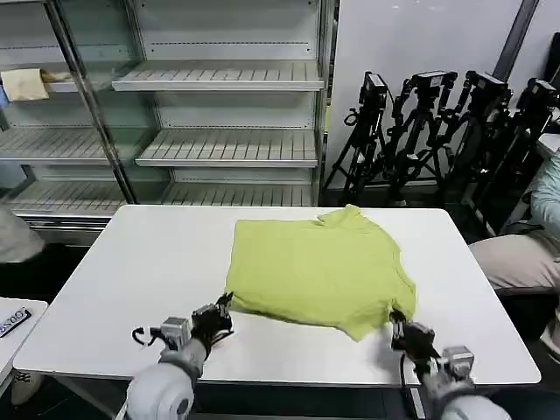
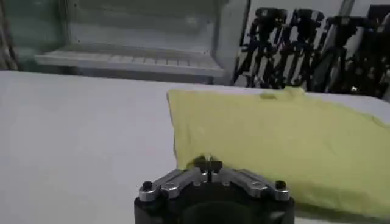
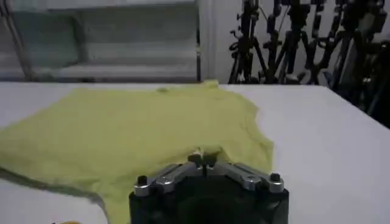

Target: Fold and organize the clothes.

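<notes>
A lime yellow-green T-shirt (image 1: 319,267) lies on the white table (image 1: 140,262) with its near edge lifted, its collar toward the right. My left gripper (image 1: 224,306) sits at the shirt's near left corner, low over the table. In the left wrist view the shirt (image 2: 274,134) spreads ahead and the left gripper (image 2: 208,163) is shut on its hem. At the near right corner, my right gripper (image 1: 396,318) is shut on the fabric. The right wrist view has the cloth (image 3: 134,128) puckered around the right gripper (image 3: 203,159).
Empty wire shelves (image 1: 227,149) stand behind the table, with a pale cream cloth (image 1: 24,83) on an upper left shelf. Black tripods (image 1: 437,122) cluster at the back right. A seated person's legs (image 1: 521,258) are by the table's right edge. A small side table (image 1: 10,337) stands at left.
</notes>
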{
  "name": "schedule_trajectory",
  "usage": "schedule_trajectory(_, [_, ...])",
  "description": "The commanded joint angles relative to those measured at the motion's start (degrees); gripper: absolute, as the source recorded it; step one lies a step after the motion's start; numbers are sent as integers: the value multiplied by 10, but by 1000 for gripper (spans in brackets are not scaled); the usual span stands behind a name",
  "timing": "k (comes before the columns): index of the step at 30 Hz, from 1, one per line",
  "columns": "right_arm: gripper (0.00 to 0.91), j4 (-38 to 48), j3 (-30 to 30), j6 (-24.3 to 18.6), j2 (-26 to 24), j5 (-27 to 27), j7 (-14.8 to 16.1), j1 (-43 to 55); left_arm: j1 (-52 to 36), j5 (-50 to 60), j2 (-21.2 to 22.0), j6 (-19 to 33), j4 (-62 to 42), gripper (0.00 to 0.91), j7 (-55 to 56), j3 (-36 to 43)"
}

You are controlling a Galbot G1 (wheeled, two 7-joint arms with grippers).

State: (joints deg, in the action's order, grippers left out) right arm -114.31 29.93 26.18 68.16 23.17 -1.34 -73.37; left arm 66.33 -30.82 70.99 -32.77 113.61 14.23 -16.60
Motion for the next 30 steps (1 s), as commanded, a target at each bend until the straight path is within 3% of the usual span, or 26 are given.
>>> schedule_trajectory(1, [0, 127, -44, 3, 1, -6, 0, 171, -122, -29, 15, 2, -94, 10, 0, 1])
schedule_trajectory(13, [0, 185, -56, -9, 21, -24, 17, 197, -177, -21, 26, 18, -202, 10, -20, 19])
schedule_trajectory(14, [0, 186, -57, -8, 22, -28, 15, 196, -179, -21, 26, 19, -206, 333, -21, 19])
schedule_trajectory(15, [363, 188, -57, -6, 25, -36, 15, 194, -181, -19, 26, 21, -212, 907, -22, 19])
schedule_trajectory(16, [907, 189, -57, -6, 27, -37, 16, 192, -182, -16, 27, 26, -217, 907, -25, 19])
schedule_trajectory(24, [907, 121, -24, -2, 10, -29, 8, 138, -163, 44, 14, 58, -208, 907, -47, 26])
schedule_trajectory(30, [907, 61, 2, 13, -17, -32, -1, 43, -84, 16, -13, 7, -89, 907, -32, 26])
